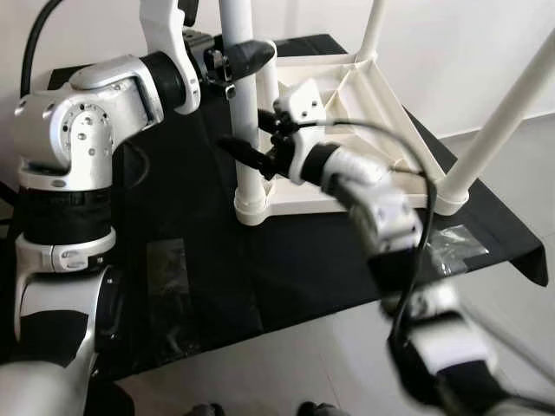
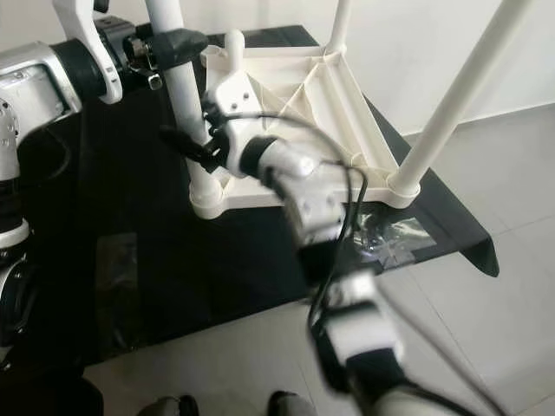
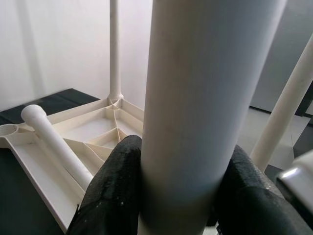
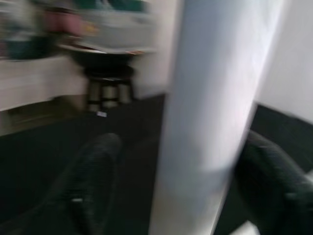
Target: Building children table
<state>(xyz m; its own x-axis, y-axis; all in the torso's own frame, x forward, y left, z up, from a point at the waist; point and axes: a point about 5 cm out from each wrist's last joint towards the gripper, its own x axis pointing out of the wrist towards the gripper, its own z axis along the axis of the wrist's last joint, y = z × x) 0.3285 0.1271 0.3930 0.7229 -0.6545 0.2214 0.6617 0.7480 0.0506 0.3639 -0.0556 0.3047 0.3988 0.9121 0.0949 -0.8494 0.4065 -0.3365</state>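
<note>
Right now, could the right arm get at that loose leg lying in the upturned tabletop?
Probably yes. The right gripper sits at the near leg, beside the tabletop, and nothing covers the loose leg. It would have to leave the near leg first.

We see the table legs (image 1: 512,104) cut off by the top edge, and the right forearm (image 2: 347,295) blurred.

— What do we see of our own body?
— Our left arm (image 1: 82,130) is silver, with a rounded joint housing dotted with small screws and black bands between the segments. A black cable loops from its shoulder.
— And the other?
— Our right arm (image 1: 381,217) is silver and white with black joints, and a thin black cable runs along it. Both grippers' fingers (image 3: 115,191) are black and matte.
</note>
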